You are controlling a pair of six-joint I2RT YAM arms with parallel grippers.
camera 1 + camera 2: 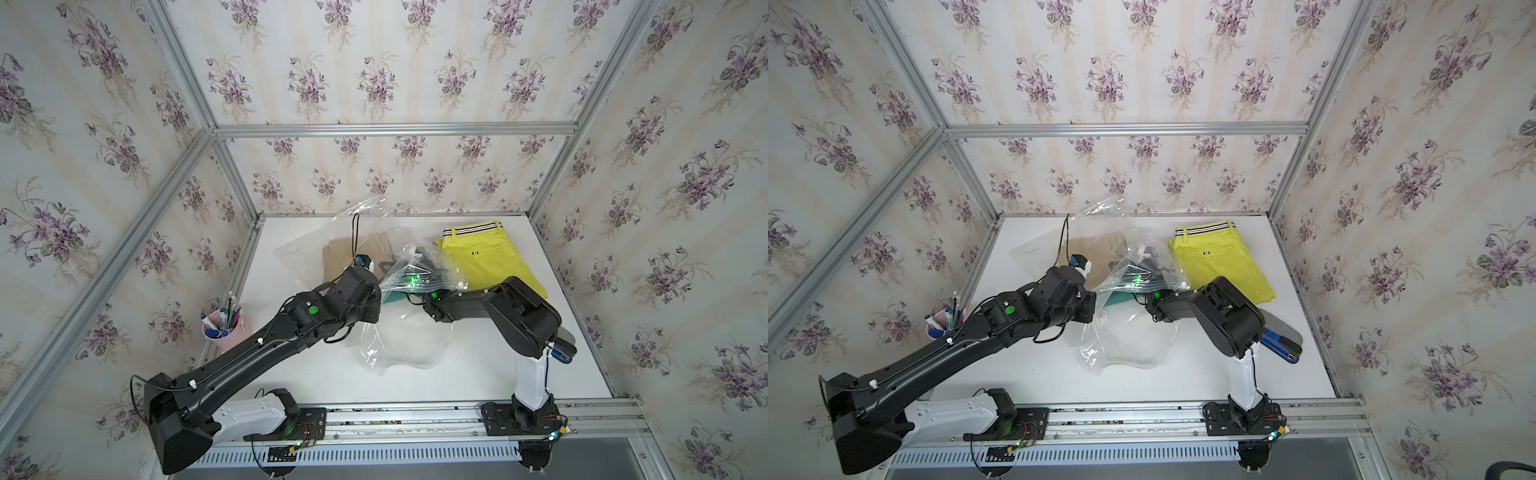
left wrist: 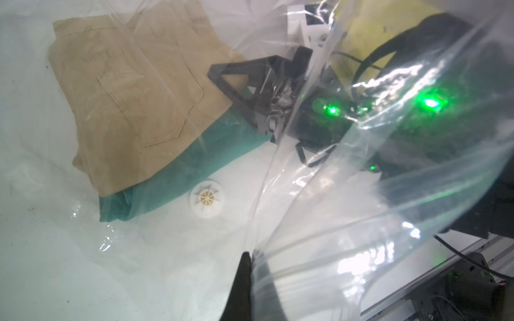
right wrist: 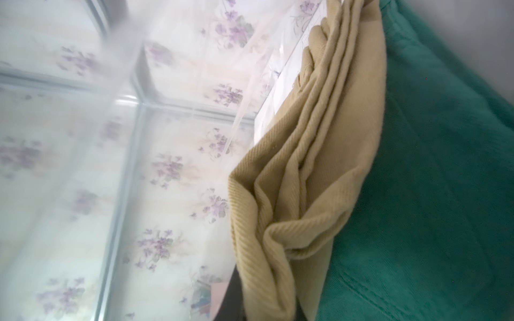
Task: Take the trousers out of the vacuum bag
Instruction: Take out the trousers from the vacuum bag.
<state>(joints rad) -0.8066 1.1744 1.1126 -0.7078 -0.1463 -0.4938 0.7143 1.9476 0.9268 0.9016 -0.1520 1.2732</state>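
I work in a robot lab, in a little test booth dressed up to look like a room at home. The walls have wallpaper (image 1: 374,79) with purple flowers, like in a house. But the wallpaper sits on flat boards held by shiny metal bars (image 1: 395,129), and a house is not built that way. My left arm (image 1: 249,353) and my right arm (image 1: 536,374) are bolted to a metal rail (image 1: 415,417) at the near edge of a plain white table (image 1: 316,374). A small green light (image 1: 288,430) glows at my left arm's foot. A pink cup of pens (image 1: 226,332) stands by the left wall.
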